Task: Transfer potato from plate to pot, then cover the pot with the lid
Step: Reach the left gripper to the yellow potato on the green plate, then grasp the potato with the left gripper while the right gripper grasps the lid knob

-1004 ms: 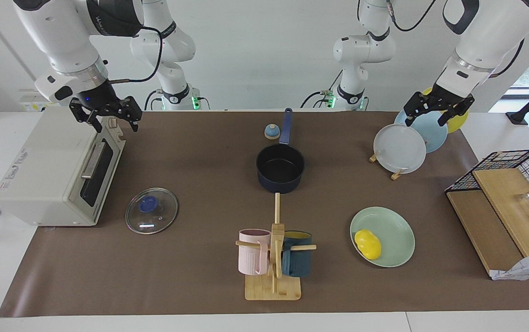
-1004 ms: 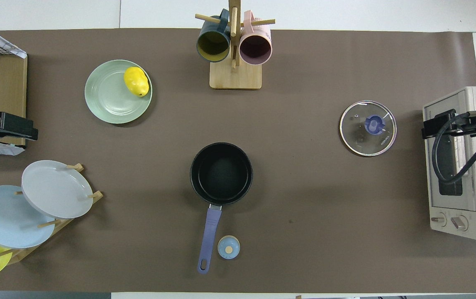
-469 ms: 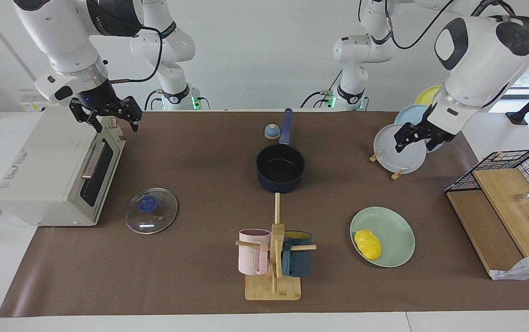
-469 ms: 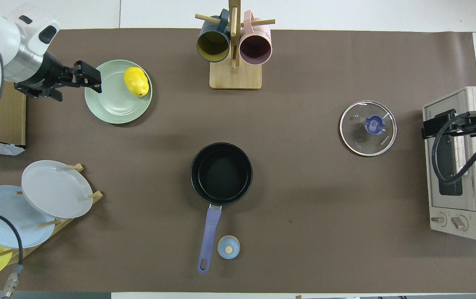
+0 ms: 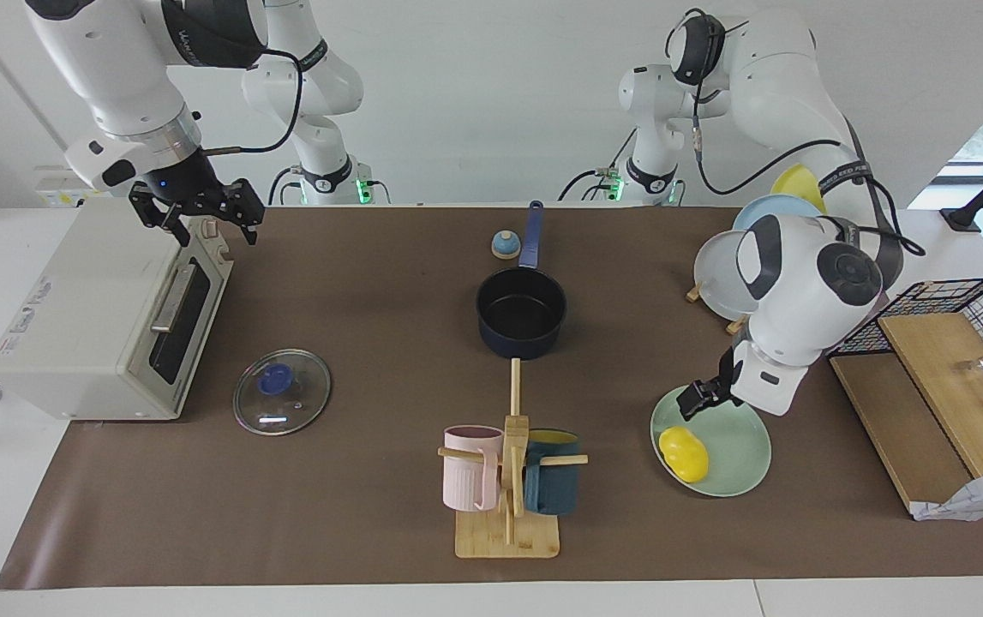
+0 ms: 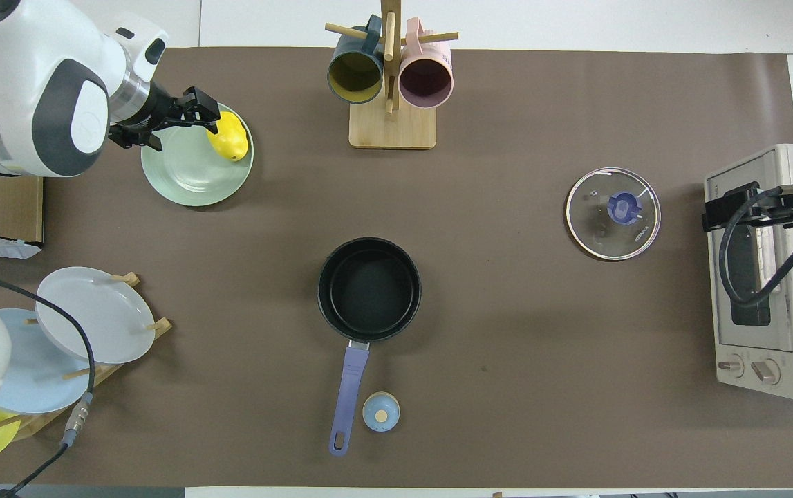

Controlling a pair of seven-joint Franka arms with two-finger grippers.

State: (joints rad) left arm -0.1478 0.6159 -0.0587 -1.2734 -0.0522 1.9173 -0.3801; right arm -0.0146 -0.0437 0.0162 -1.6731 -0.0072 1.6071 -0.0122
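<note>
The yellow potato [image 5: 684,454] [image 6: 229,138] lies on the mint-green plate [image 5: 740,441] [image 6: 185,173] toward the left arm's end of the table. My left gripper [image 5: 700,399] [image 6: 189,124] is open and hangs low over the plate's rim, just short of the potato and not touching it. The navy pot [image 5: 521,313] [image 6: 368,289] stands empty mid-table, its handle pointing toward the robots. The glass lid [image 5: 281,392] [image 6: 612,213] lies flat beside the toaster oven. My right gripper [image 5: 196,214] [image 6: 735,211] waits open over the toaster oven.
A toaster oven [image 5: 105,313] stands at the right arm's end. A mug tree [image 5: 508,480] holds a pink and a teal mug. A plate rack [image 6: 64,339] with three plates, a small bell [image 5: 505,245] and a wire basket with boards [image 5: 945,360] are also here.
My left arm has swung from over the plate rack out over the mint-green plate and come down close to the potato. The right arm has not moved.
</note>
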